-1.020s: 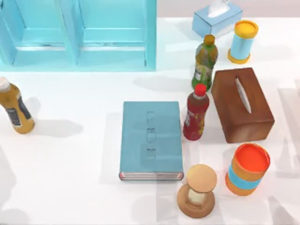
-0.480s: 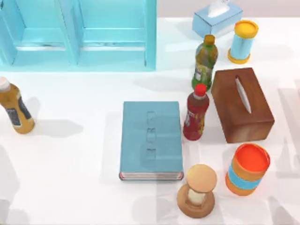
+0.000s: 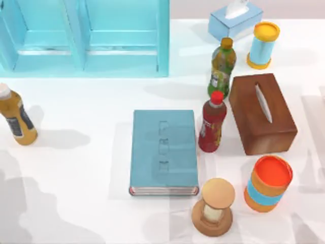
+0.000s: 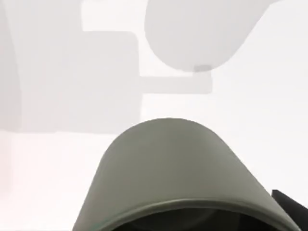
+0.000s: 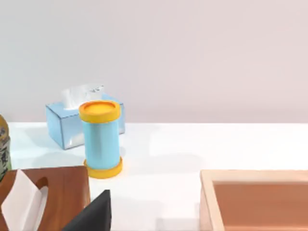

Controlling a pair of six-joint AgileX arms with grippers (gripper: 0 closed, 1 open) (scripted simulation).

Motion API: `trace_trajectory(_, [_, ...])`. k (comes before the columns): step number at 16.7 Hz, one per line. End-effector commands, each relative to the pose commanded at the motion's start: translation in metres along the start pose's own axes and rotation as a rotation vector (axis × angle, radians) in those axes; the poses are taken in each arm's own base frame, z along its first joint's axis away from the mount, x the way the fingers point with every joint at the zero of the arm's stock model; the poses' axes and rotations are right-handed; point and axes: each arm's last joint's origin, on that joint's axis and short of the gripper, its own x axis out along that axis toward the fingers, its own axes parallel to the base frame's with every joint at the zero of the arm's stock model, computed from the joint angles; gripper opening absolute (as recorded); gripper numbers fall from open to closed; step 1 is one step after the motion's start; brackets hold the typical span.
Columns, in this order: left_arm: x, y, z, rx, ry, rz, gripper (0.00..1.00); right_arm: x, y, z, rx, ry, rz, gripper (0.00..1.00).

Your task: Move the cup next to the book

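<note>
**Open left, crowded right**

The book [image 3: 163, 151] has bare white table [image 3: 76, 203] along its whole left edge, stretching to the lower left of the frame; 1 mustard-coloured bottle [image 3: 16, 118] stands well apart at the far left. On the book's right edge the red bottle [image 3: 212, 123] stands just beside it, with the green bottle [image 3: 222, 66] and brown tissue box [image 3: 262, 113] behind. The hourglass [image 3: 214, 206] crowds the lower right corner, the orange canister [image 3: 268, 183] beyond. The blue cabinet [image 3: 84, 35] closes the upper left.
</note>
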Motion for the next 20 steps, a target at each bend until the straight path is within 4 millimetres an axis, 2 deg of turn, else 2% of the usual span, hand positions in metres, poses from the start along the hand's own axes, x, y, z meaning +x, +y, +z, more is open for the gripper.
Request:
trace_trajectory(5, [-0.021,0.026,0.065,-0.137,-0.031,-0.015,0.00,0.000,0.000,0.000,0.000,0.000,0.000,1.00])
trace_trajectory(9, [-0.029,0.037,0.126,-0.311,-0.049,-0.071,0.00,0.000,0.000,0.000,0.000,0.000,0.000,1.00])
trace_trajectory(15, [-0.031,0.040,0.215,-0.762,-0.013,-0.132,0.00,0.000,0.000,0.000,0.000,0.000,0.000,1.00])
trace_trajectory(20, [-0.033,0.035,0.279,-1.165,-0.002,-0.087,0.00,0.000,0.000,0.000,0.000,0.000,0.000,1.00])
